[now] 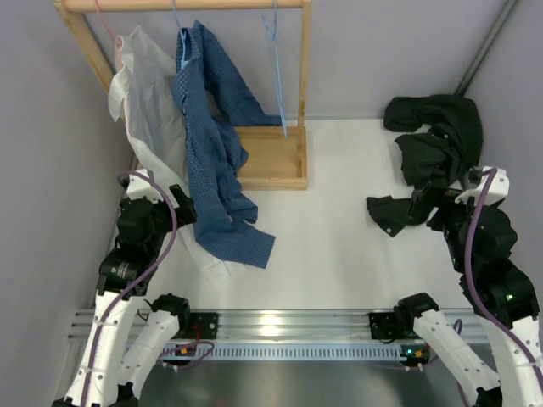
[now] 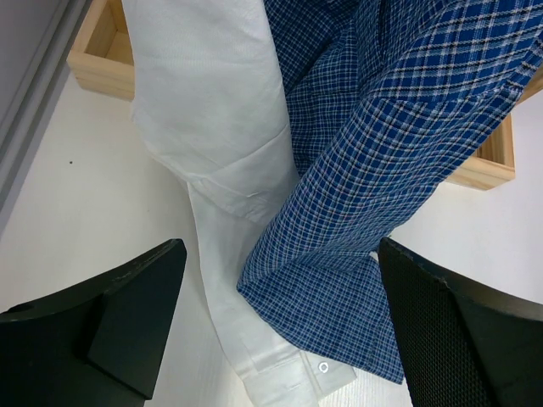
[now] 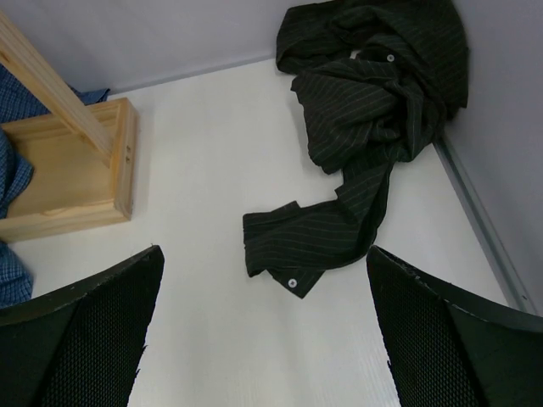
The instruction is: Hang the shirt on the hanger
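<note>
I am seeing the shirt [image 1: 433,148] crumpled in the upper right of the top view, one sleeve [image 3: 297,242] trailing down toward the right gripper [image 3: 263,254], gaping empty and far nearer than the left gripper [image 2: 280,246], also gaping; the hanger [image 1: 276,80] is hanging upper centre.

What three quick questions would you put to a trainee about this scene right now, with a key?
1. True or false: the black pinstriped shirt lies crumpled on the table, far right, with nothing gripping it.
2. Where is the light-blue wire hanger? A) hanging from the wooden rack; B) lying flat on the tabletop; C) threaded through the black shirt.
3. Fill in: the left gripper and the right gripper both stand ____.
Key: 1 true; 2 A; 3 open.
</note>
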Robot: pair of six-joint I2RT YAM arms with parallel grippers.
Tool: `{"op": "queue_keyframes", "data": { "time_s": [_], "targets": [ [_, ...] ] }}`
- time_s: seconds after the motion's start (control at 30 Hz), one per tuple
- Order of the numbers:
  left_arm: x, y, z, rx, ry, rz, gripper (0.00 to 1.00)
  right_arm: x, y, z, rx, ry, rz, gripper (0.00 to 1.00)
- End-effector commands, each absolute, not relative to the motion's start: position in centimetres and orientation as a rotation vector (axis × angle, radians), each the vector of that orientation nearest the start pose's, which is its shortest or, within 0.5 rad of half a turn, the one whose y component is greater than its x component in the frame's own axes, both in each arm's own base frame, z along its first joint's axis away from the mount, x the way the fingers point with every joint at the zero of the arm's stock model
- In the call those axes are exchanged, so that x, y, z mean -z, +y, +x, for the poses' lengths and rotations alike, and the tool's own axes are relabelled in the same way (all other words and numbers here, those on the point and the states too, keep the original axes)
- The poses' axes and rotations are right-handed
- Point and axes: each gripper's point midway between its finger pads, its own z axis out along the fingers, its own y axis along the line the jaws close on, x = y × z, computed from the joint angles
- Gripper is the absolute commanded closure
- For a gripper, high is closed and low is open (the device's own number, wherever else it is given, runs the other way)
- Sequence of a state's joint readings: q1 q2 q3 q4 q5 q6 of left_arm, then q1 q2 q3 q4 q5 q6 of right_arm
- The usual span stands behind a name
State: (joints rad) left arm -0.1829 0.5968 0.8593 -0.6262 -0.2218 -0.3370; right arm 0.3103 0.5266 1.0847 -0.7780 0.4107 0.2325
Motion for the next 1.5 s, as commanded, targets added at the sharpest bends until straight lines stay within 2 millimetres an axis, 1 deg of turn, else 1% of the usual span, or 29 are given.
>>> {"op": "queue_keyframes", "data": {
  "time_s": [0.0, 0.3, 0.47, 0.5, 0.57, 0.6, 0.63, 0.67, 0.7, 0.73, 0.77, 0.8, 0.83, 0.87, 0.9, 0.93, 0.97, 1.0, 1.03, 1.1, 1.13, 1.17, 1.2, 1.23, 1.3, 1.37, 1.4, 1.43, 1.47],
  "targets": [
    [-26.4, -1.8, 25.0, 0.126, 1.872, -0.294, 0.02, -32.9, 0.3, 20.6, -0.027, 1.775, 0.228, 0.01],
    [-26.4, -2.0, 24.9, 0.137, 1.872, -0.284, 0.02, -32.3, 1.4, 21.9, -0.061, 1.792, 0.208, 0.01],
    [-26.3, -2.4, 25.0, 0.163, 1.88, -0.27, 0.02, -30.2, 2.0, 25.2, 0.01, 1.899, 0.219, 0.02],
    [-26.3, -2.5, 25.0, 0.168, 1.879, -0.267, 0.02, -30.5, 1.5, 25.8, 0.049, 1.903, 0.241, 0.02],
    [-26.3, -3.0, 24.9, 0.195, 1.883, -0.25, 0.02, -29.3, 0.6, 27.5, 0.143, 1.951, 0.285, 0.03],
    [-26.3, -3.2, 24.9, 0.203, 1.884, -0.246, 0.02, -29.9, -0.2, 28.1, 0.18, 1.944, 0.317, 0.03],
    [-26.3, -3.2, 24.9, 0.206, 1.883, -0.244, 0.02, -28.6, -0.4, 29.5, 0.224, 2.002, 0.311, 0.03],
    [-26.3, -3.2, 24.9, 0.206, 1.884, -0.241, 0.02, -28.4, -1.9, 30.5, 0.26, 2.019, 0.363, 0.02],
    [-26.3, -3.3, 24.9, 0.21, 1.884, -0.243, 0.02, -29.3, -2.3, 31.7, 0.244, 2.012, 0.382, 0.02],
    [-26.3, -3.3, 24.9, 0.213, 1.884, -0.241, 0.02, -27.7, -3.5, 33.5, 0.286, 2.064, 0.416, 0.02],
    [-26.3, -3.4, 24.9, 0.219, 1.886, -0.237, 0.02, -27.6, -3.9, 35.0, 0.292, 2.062, 0.425, 0.02],
    [-26.4, -3.5, 24.8, 0.221, 1.885, -0.234, 0.02, -28.8, -4.3, 36.6, 0.292, 2.038, 0.429, 0.02],
    [-26.5, -3.5, 24.8, 0.223, 1.881, -0.23, 0.02, -26.6, -5.1, 38.8, 0.342, 2.101, 0.42, 0.02],
    [-26.5, -3.5, 24.7, 0.226, 1.879, -0.23, 0.02, -26.1, -5.6, 40.3, 0.361, 2.115, 0.418, 0.02],
    [-26.6, -3.6, 24.7, 0.227, 1.874, -0.227, 0.02, -27.5, -6.1, 42.1, 0.364, 2.086, 0.428, 0.01],
    [-26.6, -3.7, 24.6, 0.229, 1.873, -0.219, 0.02, -25.1, -6.4, 44.7, 0.386, 2.124, 0.404, 0.01],
    [-26.7, -3.8, 24.6, 0.232, 1.869, -0.216, 0.02, -24.7, -8.0, 46.2, 0.407, 2.11, 0.418, 0.0],
    [-26.7, -3.8, 24.6, 0.233, 1.871, -0.215, 0.02, -24.7, -8.1, 47.8, 0.389, 2.099, 0.381, 0.01],
    [-26.7, -3.9, 24.6, 0.237, 1.87, -0.209, 0.02, -22.0, -9.0, 49.2, 0.445, 2.163, 0.335, 0.01],
    [-26.7, -4.0, 24.5, 0.234, 1.87, -0.202, 0.02, -21.7, -10.3, 51.4, 0.475, 2.153, 0.33, 0.0],
    [-26.7, -4.0, 24.4, 0.234, 1.867, -0.201, 0.02, -18.9, -11.6, 52.3, 0.498, 2.206, 0.325, 0.01],
    [-26.8, -4.0, 24.4, 0.235, 1.864, -0.201, 0.02, -18.6, -12.2, 53.1, 0.501, 2.203, 0.338, 0.01],
    [-26.8, -4.0, 24.4, 0.235, 1.863, -0.199, 0.02, -16.0, -12.5, 53.6, 0.502, 2.264, 0.286, 0.01],
    [-26.8, -4.1, 24.4, 0.237, 1.865, -0.199, 0.02, -15.1, -13.4, 53.6, 0.494, 2.283, 0.302, 0.0],
    [-26.7, -4.2, 24.4, 0.243, 1.867, -0.193, 0.02, -12.3, -13.2, 53.8, 0.429, 2.344, 0.299, 0.02],
    [-26.7, -4.5, 24.4, 0.254, 1.87, -0.181, 0.02, -11.3, -12.9, 53.8, 0.394, 2.365, 0.288, 0.28],
    [-26.6, -4.7, 24.5, 0.256, 1.875, -0.174, 0.02, -10.8, -12.0, 53.7, 0.334, 2.378, 0.266, 0.35],
    [-26.6, -4.9, 24.4, 0.268, 1.877, -0.167, 0.02, -11.1, -11.4, 54.2, 0.302, 2.351, 0.254, 0.62],
    [-26.5, -4.9, 24.5, 0.269, 1.879, -0.166, 0.02, -11.9, -10.9, 53.6, 0.281, 2.33, 0.245, 0.82]
  ]
}}
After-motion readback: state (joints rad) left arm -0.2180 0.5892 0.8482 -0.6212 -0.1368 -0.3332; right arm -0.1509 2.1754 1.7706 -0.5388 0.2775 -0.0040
